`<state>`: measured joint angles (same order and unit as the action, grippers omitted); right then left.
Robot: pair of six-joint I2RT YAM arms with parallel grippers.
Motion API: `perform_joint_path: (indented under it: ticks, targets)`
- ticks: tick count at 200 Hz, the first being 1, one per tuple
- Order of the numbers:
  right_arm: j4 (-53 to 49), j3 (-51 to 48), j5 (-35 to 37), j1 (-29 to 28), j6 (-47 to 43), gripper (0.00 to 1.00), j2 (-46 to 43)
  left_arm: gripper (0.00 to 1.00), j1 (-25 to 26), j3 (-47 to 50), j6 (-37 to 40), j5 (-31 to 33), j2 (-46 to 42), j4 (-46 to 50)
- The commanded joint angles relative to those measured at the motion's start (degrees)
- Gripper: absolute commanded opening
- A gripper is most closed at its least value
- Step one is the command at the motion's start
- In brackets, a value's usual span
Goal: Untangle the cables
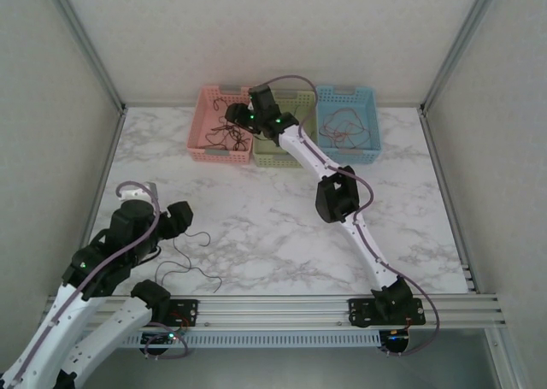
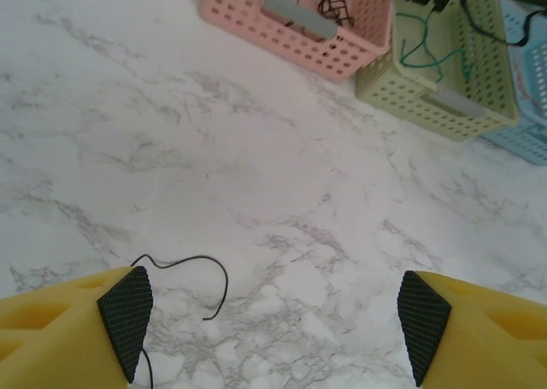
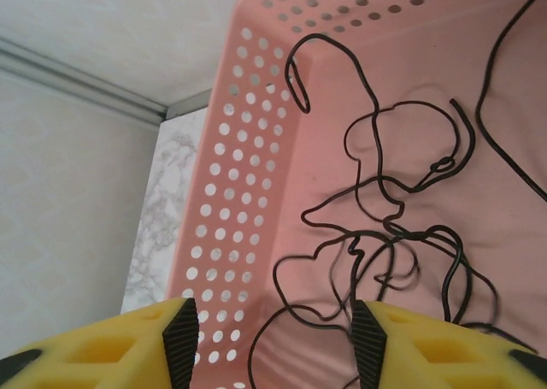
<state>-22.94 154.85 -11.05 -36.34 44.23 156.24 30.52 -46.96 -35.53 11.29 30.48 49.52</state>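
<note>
- Right gripper (image 3: pixel 275 342): yellow fingers with black pads stand apart with nothing pinched. It hangs over the pink perforated plastic basket (image 3: pixel 224 192), pointing down into it.
- Directly below and ahead of those fingers lies a heap of thin black wires (image 3: pixel 402 231), looped over each other on the basket floor. One strand curls up against the wall on the far left.
- My read: black goes in pink, so this arm is here to drop or fetch a black strand. I can't tell whether the lowest loops touch the pads.
- Left gripper (image 2: pixel 275 325): jaws wide apart and empty, held well above the white marble-pattern table (image 2: pixel 256 150).
- A single loose black wire (image 2: pixel 226 279) lies flat on the marble just ahead of its left pad, curving in toward the gap. Part of it runs on under that finger, hidden.
- Looks staged for a pick. The wide opening leaves margin to straddle a hair-thin strand.
- Far ahead and right of the left gripper: the pink basket, then a pale green basket (image 2: pixel 427 98) holding green wires (image 2: pixel 427 60), then a light blue basket (image 2: pixel 530 141).
- Reddish wires (image 1: pixel 346 128) sit in the blue one, so the sort is by colour.
- Risk: the wire is so thin and flat that the pads may close over it without lifting it.
</note>
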Motion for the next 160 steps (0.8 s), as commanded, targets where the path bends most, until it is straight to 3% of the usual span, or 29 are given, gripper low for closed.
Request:
perform_joint_path:
  ticks: [1, 45, 77, 114, 160]
  targets:
    - [-0.9, 2.2, 2.7, -0.4, -4.9, 0.56, -1.9, 0.78, 0.0, 2.3, -4.9, 1.2, 0.9, -0.8]
    - [-9.2, -0.6, 2.4, -0.4, -11.7, 0.55, -10.8, 0.78, 0.0, 12.9, -13.3, 0.4, 2.7, -5.2]
    - [-8.5, -17.1, 1.6, -0.5, -13.5, 0.54, -24.0, 0.78, 0.1, 20.6, -17.1, 0.2, 5.1, -9.8]
    - [-0.9, -39.3, 1.9, -0.6, -14.5, 0.54, -40.1, 0.78, 0.9, 22.1, -20.4, 2.7, 10.1, -10.6]
    - [-0.2, -52.2, 2.0, -0.6, -15.3, 0.54, -51.4, 0.77, 1.3, 22.0, -26.5, 7.1, 15.0, -6.5]
